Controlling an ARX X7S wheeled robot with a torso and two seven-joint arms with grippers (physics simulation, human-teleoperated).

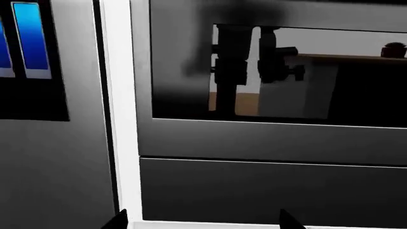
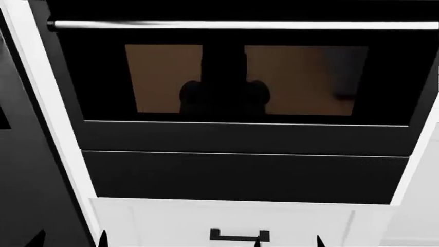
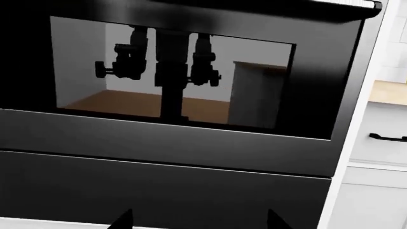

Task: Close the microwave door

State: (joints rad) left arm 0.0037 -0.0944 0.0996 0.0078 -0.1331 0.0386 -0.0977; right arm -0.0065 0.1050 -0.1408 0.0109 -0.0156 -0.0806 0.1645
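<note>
The large, flat, glossy black microwave door shows in none of the three views, so I cannot say how far it stands open. What fills them is the black oven door with a brownish window [image 2: 247, 136], with its silver bar handle [image 2: 240, 24] across the top of the head view. A plain matte black panel [image 2: 247, 177] sits under it, and a white cabinet drawer with a small black pull [image 2: 233, 222] is lower still. A grey fridge door with a blue lit screen [image 1: 57, 157] stands beside the oven on the robot's left, past a white upright frame strip [image 1: 121, 119]. Only the dark fingertips of the left gripper [image 1: 203, 223] and the right gripper [image 3: 200, 222] poke into their wrist views. Each pair is spread well apart with nothing between, so both claws are open and empty, held low in front of the black panel below the oven. Judging by this stack, the microwave most likely sits above the silver bar, out of frame. The coming move would then turn on going upward rather than forward. From these pictures I cannot tell which arm is nearer to it, since both hang at much the same height.
</note>
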